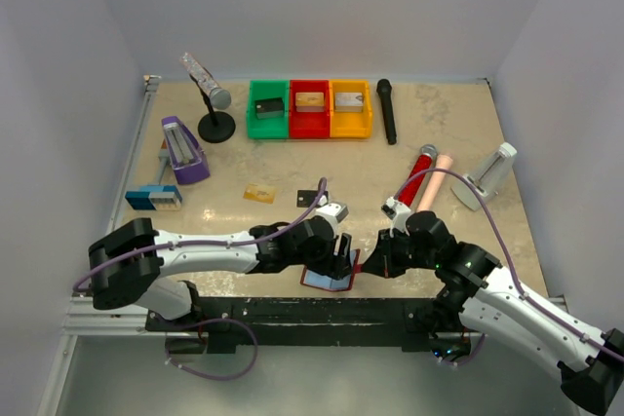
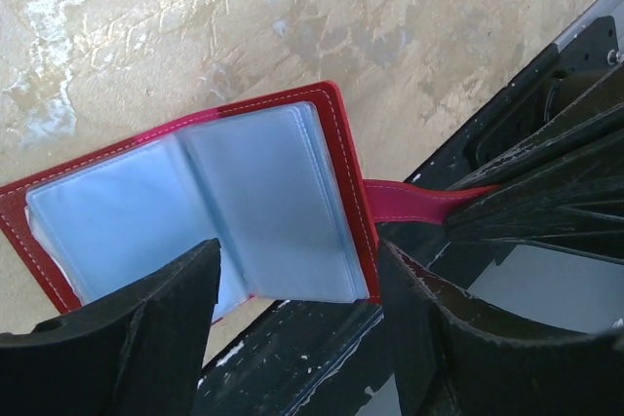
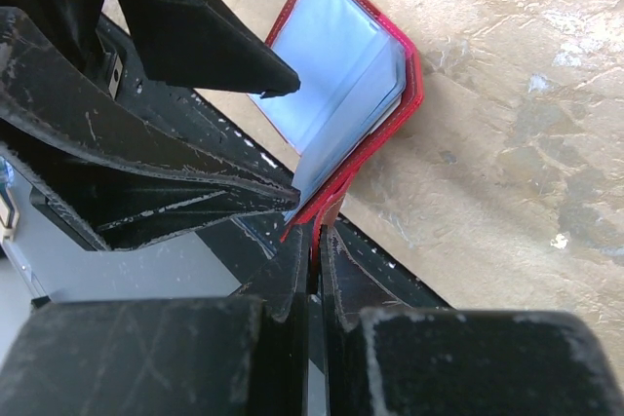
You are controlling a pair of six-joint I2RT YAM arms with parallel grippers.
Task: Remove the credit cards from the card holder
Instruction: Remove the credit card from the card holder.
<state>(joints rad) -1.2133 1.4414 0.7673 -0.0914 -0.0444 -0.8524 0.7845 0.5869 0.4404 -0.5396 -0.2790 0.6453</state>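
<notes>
Dark red folding card holder (image 1: 330,281) sits open, light-blue clear pockets up, at 6 o'clock on the beige tabletop (image 1: 439,124), right pincer (image 3: 314,241) clamped on its red tab strap (image 2: 409,200), left pincer (image 2: 297,260) wide over the pockets, thin gold-tan card (image 1: 258,193) and thin black card (image 1: 310,196) lying at 11-12 o'clock from it.

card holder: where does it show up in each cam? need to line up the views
Top external: card holder low centre, lying open just above the black rail.
Left wrist: centre frame, open, blue pockets facing the camera.
Right wrist: upper centre, partly folded, red cover edge toward the camera.
Shared landmark: the black rail along the near table edge, next to the holder in all three views.
</notes>
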